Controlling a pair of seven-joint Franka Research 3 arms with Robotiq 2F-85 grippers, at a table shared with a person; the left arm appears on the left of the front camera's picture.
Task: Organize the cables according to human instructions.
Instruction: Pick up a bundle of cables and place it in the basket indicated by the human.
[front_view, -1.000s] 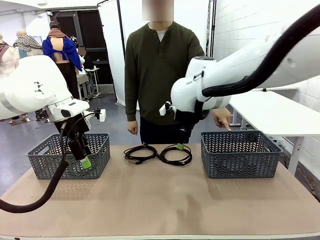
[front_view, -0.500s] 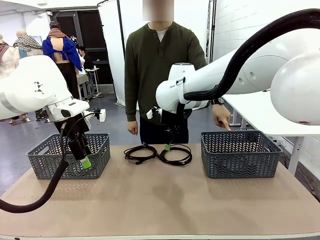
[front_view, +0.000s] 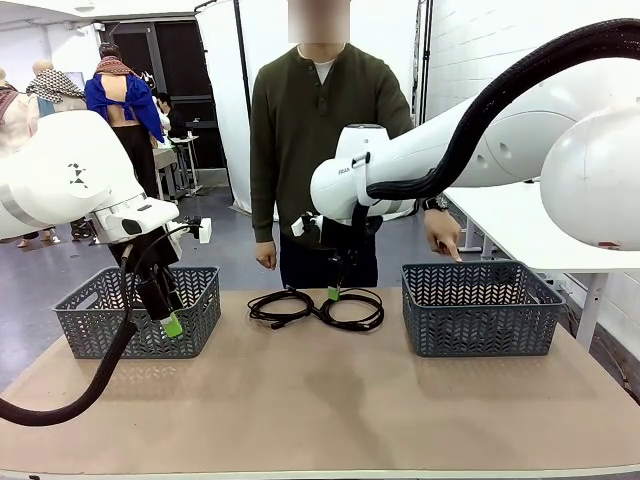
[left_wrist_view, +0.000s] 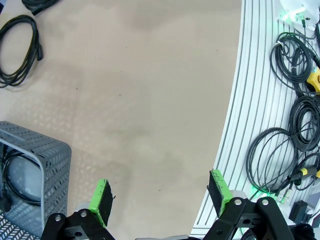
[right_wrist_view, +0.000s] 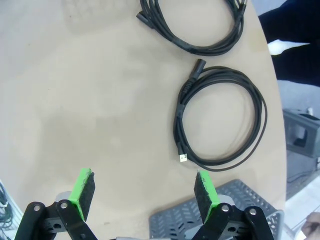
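right tool (front_view: 333, 293) has swung in from near the right basket (front_view: 480, 320) and now hangs spread and empty just above the two cables (front_view: 318, 310) lying side by side on the surface (front_view: 320, 410) before the human (front_view: 320, 130). left tool (front_view: 172, 325) hovers released beside the left basket (front_view: 95, 335). the human's hand (front_view: 443, 235) points at the right basket.

A tan table (front_view: 330, 400) fills the foreground over a grey floor (front_view: 40, 285). Behind it hangs a white curtain (front_view: 225, 110) beside a dark doorway (front_view: 185, 70). A white brick wall (front_view: 470, 40) runs along the right above a white side table (front_view: 510, 235).
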